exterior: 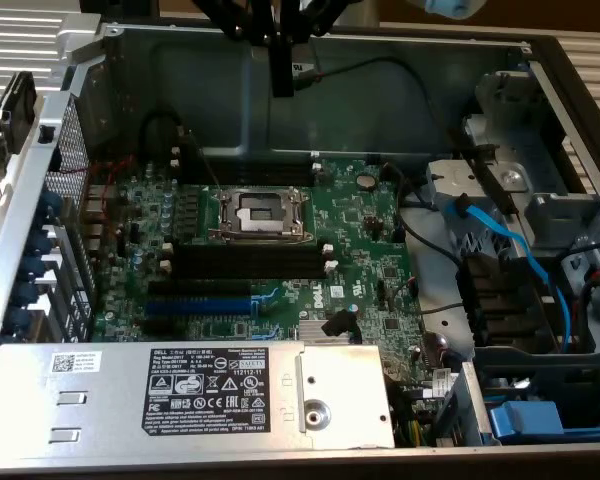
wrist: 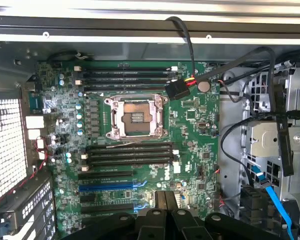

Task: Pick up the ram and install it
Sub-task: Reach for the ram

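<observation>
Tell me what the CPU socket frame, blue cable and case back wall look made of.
CPU socket frame: bare metal, probably steel; silvery with bright glints.
Blue cable: plastic sheath, seemingly; smooth, curving ribbon.
Case back wall: sheet metal; dull grey, faint sheen.

Bright even light; glare washes out case rim (wrist: 140,6).

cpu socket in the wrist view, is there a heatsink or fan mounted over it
No, the cpu socket sits uncovered on the motherboard, with its metal frame and contact grid open to view.
</observation>
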Tool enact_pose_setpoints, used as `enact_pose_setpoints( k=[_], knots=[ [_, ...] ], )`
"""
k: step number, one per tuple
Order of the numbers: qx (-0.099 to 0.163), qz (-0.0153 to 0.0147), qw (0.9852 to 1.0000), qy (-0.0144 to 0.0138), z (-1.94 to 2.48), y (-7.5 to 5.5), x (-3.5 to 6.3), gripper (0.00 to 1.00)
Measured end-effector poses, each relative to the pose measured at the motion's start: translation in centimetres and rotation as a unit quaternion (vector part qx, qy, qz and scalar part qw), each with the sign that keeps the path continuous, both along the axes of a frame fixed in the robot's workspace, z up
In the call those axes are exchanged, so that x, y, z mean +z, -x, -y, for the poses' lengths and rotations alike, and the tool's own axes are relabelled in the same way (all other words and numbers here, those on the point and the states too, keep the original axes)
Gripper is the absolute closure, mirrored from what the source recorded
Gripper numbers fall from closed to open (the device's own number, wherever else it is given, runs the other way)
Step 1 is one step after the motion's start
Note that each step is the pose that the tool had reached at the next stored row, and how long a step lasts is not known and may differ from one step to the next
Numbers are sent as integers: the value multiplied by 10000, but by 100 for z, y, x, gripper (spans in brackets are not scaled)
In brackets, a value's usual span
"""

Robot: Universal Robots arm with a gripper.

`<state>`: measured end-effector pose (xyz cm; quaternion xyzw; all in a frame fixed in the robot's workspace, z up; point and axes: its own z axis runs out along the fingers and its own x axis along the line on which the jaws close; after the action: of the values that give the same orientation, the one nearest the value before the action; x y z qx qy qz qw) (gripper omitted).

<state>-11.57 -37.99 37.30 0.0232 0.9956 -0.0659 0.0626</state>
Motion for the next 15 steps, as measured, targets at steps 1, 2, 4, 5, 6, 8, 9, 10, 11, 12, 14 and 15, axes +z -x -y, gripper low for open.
enact_pose_setpoints(
  k=[1,2,4,5,6,8,9,10,11,12,14,15],
  knots=[
    [0,0,10000,0,0,0,0,90],
    [0,0,10000,0,0,0,0,90],
    [0,0,10000,-3,-6,0,52,90],
    [0,-1,10000,-6,-16,0,113,90],
    [0,-6,10000,-8,-43,1,147,90],
    [0,-80,10000,-30,-101,27,170,90],
    [0,-140,9999,-79,-110,57,176,90],
    [1,-212,9997,-139,-113,102,180,90],
    [1,-259,9995,-195,-114,161,181,90],
    [2,-297,9993,-244,-115,233,181,90],
    [3,-311,9991,-291,-115,313,181,90],
    [4,-315,9990,-312,-115,354,181,90]
  ],
)
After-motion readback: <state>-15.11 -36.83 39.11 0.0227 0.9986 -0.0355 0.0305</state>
